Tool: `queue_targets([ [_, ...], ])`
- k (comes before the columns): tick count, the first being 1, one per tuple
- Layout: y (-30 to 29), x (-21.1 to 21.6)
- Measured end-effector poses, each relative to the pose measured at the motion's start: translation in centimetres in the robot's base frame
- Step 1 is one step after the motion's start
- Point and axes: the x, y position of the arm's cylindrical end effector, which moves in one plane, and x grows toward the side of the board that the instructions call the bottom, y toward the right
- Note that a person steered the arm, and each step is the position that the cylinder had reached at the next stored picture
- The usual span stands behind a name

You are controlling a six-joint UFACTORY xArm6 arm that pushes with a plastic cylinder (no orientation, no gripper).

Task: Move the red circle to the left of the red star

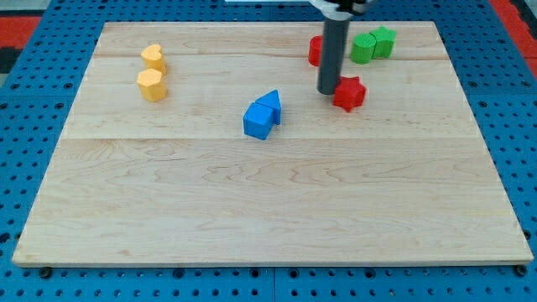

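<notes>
The red star [350, 93] lies at the upper right of the wooden board [268, 201]. The red circle [315, 50] sits above and to the left of it, near the view's top, partly hidden behind my rod. My tip [327, 91] rests on the board just left of the red star, touching or almost touching it, and below the red circle.
Two green blocks [372, 44] sit side by side at the upper right. Two blue blocks, a cube [258, 122] and a triangle [270, 104], touch near the middle. A yellow heart [153, 57] and a yellow hexagon [152, 85] sit at the upper left.
</notes>
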Motion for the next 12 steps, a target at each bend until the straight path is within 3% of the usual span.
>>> queue_targets([
  [1, 3.6, 1.2],
  [2, 2.0, 1.9],
  [4, -8.5, -2.6],
  [5, -11.0, -6.7],
  [6, -9.1, -11.3],
  [7, -6.0, -13.1],
  [9, -2.8, -9.9],
  [12, -1.8, -10.9],
])
